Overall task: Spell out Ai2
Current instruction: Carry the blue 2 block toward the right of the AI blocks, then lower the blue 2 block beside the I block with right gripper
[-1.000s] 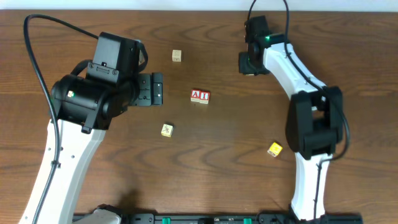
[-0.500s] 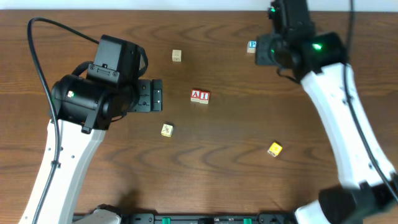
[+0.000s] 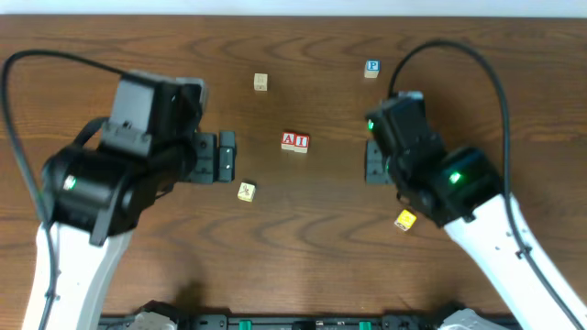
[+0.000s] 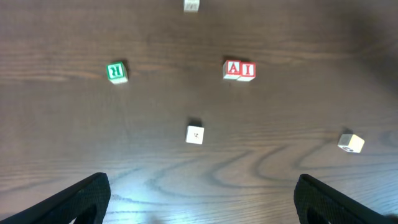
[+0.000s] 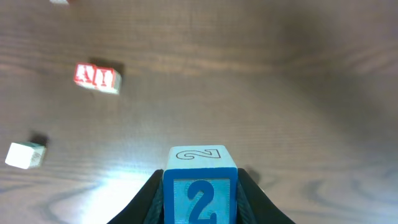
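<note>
Stock on the table, as I read it from my three feeds.

Item 1, 2 block: blue faces, with a 2 on the front and another on the pale top. It sits clamped in the right gripper, with a dark finger pressed to each side. The gripper covers it in the overhead view, so I place it by the gripper alone. That puts it right of the lettered pair, a touch nearer the robot and well apart from it. The block is held well clear of the wood.

Item 2, A block and I block: red letters on white. They touch side by side near the middle of the table, A on the left.

Item 3, left gripper: jaws spread wide, nothing between them. My wrist feed shows only its two tips, at the bottom corners. It hangs left of the pair and apart from it.

Item 4, spare blocks:
- P block: blue letter, on the far side, right of centre.
- tan block: on the far side, left of the pair, marking too small to read.
- pale yellow block: on the near side, close to the left gripper.
- yellow block: on the near side, just beside the right arm in the overhead view.
- green R block: I see it only through the left wrist, where it lies left of the pair.
</note>
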`<control>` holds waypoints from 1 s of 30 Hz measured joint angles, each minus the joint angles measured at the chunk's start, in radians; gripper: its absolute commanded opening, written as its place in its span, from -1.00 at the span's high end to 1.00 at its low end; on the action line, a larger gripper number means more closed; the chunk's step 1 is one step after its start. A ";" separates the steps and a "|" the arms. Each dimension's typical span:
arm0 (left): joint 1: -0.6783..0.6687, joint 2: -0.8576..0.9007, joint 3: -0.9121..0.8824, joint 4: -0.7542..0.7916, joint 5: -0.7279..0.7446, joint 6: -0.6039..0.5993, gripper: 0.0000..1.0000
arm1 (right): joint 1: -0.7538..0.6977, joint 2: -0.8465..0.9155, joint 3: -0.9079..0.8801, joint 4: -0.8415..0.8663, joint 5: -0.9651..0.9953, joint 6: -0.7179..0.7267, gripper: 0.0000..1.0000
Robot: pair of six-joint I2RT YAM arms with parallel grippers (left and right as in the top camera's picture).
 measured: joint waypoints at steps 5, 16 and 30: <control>0.000 -0.035 0.000 0.000 0.000 0.005 -0.91 | 0.013 0.007 -0.134 0.100 0.000 0.088 0.62; 0.000 -0.031 0.000 0.001 -0.001 0.008 -0.91 | 0.009 0.300 -0.146 0.337 -0.079 0.211 0.60; 0.000 -0.032 0.000 0.003 -0.021 0.008 -0.91 | -0.064 0.492 -0.139 0.502 -0.223 0.235 0.60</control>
